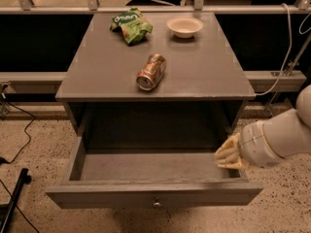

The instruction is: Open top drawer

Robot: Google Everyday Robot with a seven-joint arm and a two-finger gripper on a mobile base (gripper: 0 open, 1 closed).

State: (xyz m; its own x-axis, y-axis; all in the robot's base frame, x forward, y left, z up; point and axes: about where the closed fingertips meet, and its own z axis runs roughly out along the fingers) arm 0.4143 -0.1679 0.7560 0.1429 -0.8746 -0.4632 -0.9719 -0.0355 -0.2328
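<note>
The top drawer is seen pulled well out of the grey cabinet, at the bottom of the picture and below the cabinet's top. Its long axis is laid left to right across the view, and its front is pointed toward the camera, so that the inside is looked down into. It is built of matte grey wood, with a long flat front panel on which a small round metal knob is set at the centre; low side walls and a flat grey bottom are shown behind the panel. The gripper is placed at the right rear of the drawer's inside, just beside the right wall and well above the bottom. Whether it is open or closed cannot be told from this angle. It is carried on a thick white arm that is brought in from the right edge. On the cabinet top, a copper-coloured can is laid on its side near the middle, with one end turned toward the camera. A green snack bag is placed at the back left and a pale bowl at the back right, well apart from the can. A speckled floor is seen around the cabinet.
</note>
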